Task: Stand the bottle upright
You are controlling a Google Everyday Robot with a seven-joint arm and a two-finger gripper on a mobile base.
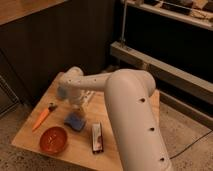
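Wooden table (pixel 130 150) seen from above and behind the robot's big white arm (pixel 132 115), which fills the right half of the view and reaches left across the tabletop. The gripper (pixel 76 104) sits at the far end of the arm, low over the middle of the table, below the rounded wrist joint; it is mostly masked by the arm's own casing, and whether it is spread or closed cannot be told from here. The bottle (pixel 86 97), a slender white thing, lies on its side on the wood, right beside the gripper and partly under the forearm, its length running diagonally up and to the right. Contact between gripper and bottle cannot be made out. Only part of the bottle shows; which end carries the cap is not clear. Just in front of the gripper, nearer the camera, rests a blue sponge (pixel 75 121). To the left of that lies a carrot (pixel 42 116), orange, pointing toward the table's near-left edge. A red-orange bowl (pixel 53 139) stands at the near-left corner. A flat black-and-white bar (pixel 97 137) lies to the right of the bowl, close to the arm's lower section. Dark panelling behind; metal rails upper right.
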